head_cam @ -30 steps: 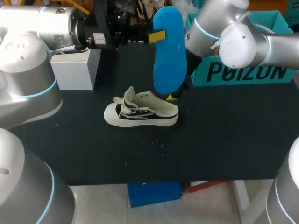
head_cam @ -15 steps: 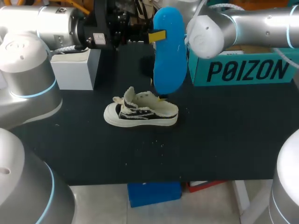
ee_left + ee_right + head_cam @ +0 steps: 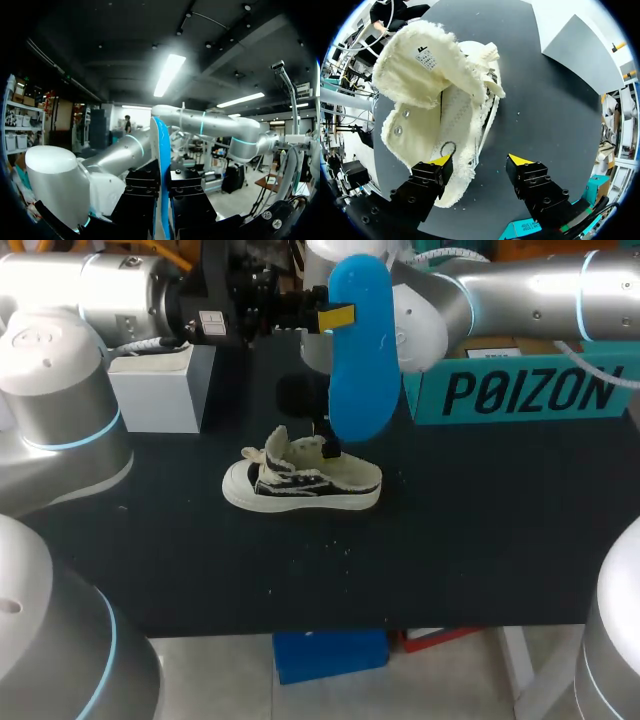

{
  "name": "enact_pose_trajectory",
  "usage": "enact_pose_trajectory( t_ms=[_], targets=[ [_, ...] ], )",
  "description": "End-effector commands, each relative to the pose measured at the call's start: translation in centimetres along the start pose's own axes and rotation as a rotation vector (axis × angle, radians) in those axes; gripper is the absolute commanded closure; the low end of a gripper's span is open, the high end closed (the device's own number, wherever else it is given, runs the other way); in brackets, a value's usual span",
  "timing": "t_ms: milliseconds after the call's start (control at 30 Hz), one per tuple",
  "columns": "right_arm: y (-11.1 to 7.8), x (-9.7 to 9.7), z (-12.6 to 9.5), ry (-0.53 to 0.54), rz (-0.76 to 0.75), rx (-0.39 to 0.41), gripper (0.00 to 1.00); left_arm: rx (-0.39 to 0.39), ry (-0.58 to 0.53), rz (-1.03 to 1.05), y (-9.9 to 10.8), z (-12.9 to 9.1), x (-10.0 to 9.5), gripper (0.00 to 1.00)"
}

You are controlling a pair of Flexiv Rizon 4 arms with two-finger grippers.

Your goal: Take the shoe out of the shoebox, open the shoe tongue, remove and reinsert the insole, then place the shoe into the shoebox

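Now the right gripper (image 3: 477,160) straddles the shoe (image 3: 435,100) rim, fingers apart

The insole (image 3: 362,350), clamped upright in the left pincer (image 3: 338,316), is held high, clear of the shoe (image 3: 300,485). The right pincer (image 3: 480,161) straddles the shoe's rim, fingers apart. Behind the shoe stand a white box (image 3: 160,390) and the shoebox (image 3: 520,390); before it lies bare desk (image 3: 300,580).

Black table (image 3: 480,540), pale specks scattered; white box (image 3: 160,390) rear-left.
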State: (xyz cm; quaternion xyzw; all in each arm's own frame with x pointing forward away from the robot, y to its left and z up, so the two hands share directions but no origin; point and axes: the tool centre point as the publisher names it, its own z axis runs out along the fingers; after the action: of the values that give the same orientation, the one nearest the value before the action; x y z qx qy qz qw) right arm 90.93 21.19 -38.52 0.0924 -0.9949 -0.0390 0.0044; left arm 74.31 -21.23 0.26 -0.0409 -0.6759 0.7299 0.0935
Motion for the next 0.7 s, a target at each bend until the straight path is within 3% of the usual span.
enact_pose_trajectory(
  t_ms=[33,100,167,200,233,700],
  targets=[
    [0.3,-0.2,1.2,0.005,0.006,-0.011,0.36,0.002,-0.005,0.003,0.1,0.2,0.0,1.0],
    [0.6,-0.1,1.5,0.017,0.005,-0.016,0.38,0.002,-0.005,0.003,0.1,0.2,0.0,1.0],
    [0.7,0.0,1.9,0.025,0.006,-0.018,0.58,0.002,-0.005,0.003,0.1,0.2,0.0,1.0],
    [0.7,0.1,2.0,0.034,0.003,-0.019,0.82,0.002,-0.005,0.003,0.1,0.2,0.0,1.0],
    [0.8,0.1,2.2,0.053,-0.006,-0.029,1.0,0.002,-0.005,0.003,0.1,0.2,0.0,1.0],
    [0.8,0.1,2.3,0.07,-0.007,-0.046,1.0,0.002,-0.005,0.003,0.1,0.2,0.0,1.0]
  ],
)
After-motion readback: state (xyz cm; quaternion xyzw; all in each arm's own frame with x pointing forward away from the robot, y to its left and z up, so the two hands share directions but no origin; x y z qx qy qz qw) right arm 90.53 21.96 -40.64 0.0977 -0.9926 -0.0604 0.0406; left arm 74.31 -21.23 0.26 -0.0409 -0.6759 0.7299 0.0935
